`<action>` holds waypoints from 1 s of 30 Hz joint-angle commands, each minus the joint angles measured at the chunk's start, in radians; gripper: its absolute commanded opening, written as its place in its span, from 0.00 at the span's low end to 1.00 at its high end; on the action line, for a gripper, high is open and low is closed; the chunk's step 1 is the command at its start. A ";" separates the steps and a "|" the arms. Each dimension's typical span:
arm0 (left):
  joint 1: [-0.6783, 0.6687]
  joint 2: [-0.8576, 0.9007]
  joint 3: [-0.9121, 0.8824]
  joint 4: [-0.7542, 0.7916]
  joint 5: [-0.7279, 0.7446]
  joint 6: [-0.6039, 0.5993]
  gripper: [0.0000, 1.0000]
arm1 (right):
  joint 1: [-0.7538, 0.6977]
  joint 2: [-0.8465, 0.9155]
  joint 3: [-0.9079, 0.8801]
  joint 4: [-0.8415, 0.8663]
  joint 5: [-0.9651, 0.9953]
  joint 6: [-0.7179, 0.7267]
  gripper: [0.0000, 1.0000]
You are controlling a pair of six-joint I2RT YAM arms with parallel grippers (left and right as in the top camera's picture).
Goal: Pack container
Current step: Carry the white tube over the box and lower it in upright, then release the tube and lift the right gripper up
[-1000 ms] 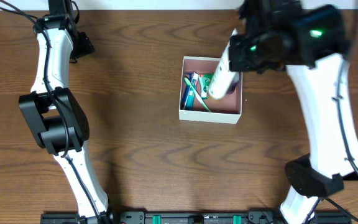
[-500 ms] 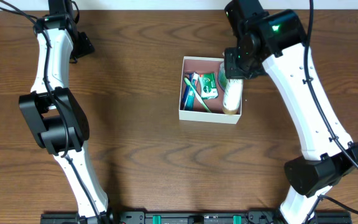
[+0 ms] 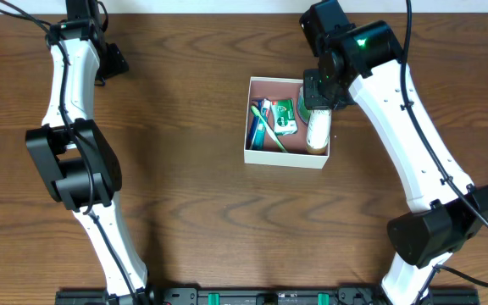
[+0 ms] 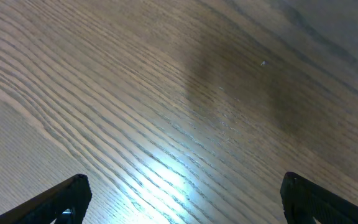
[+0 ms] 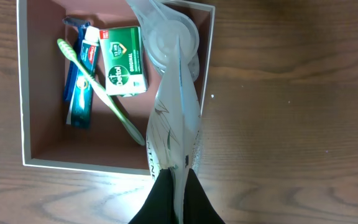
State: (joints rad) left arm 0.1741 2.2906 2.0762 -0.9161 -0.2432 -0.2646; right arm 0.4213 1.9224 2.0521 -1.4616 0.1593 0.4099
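Note:
The container (image 3: 286,158) is a small square white box with a pink-brown inside, at the table's middle; it also shows in the right wrist view (image 5: 114,164). Inside lie a green soap box (image 3: 284,115), a green toothbrush (image 3: 267,131) and a blue toothpaste tube (image 5: 79,81). My right gripper (image 3: 318,95) is shut on the flat end of a white tube (image 3: 316,131), which hangs into the container along its right wall (image 5: 173,112). My left gripper (image 4: 182,199) is open and empty over bare wood at the far left back.
The wooden table (image 3: 185,195) surrounds the container. The left arm (image 3: 74,144) stretches along the left side, the right arm (image 3: 430,169) along the right side. A black rail (image 3: 244,296) runs along the front edge.
My right gripper has moved down and turned over the container's right side. The white tube has swung from slanted to standing lower inside the container along its right wall. The left arm is still.

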 commanded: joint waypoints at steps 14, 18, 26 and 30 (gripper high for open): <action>0.002 -0.039 0.020 -0.003 -0.013 -0.002 0.98 | 0.005 -0.018 -0.107 0.103 0.044 0.016 0.08; 0.002 -0.039 0.020 -0.003 -0.013 -0.002 0.98 | 0.005 -0.018 -0.124 0.128 0.044 0.016 0.11; 0.002 -0.039 0.020 -0.003 -0.013 -0.002 0.98 | 0.004 -0.018 -0.136 0.139 0.055 0.016 0.11; 0.002 -0.039 0.020 -0.003 -0.013 -0.002 0.98 | 0.005 -0.019 -0.135 0.138 0.054 0.016 0.12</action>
State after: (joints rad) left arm 0.1741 2.2906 2.0762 -0.9161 -0.2432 -0.2646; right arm 0.4213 1.9221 1.9266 -1.3243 0.1921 0.4171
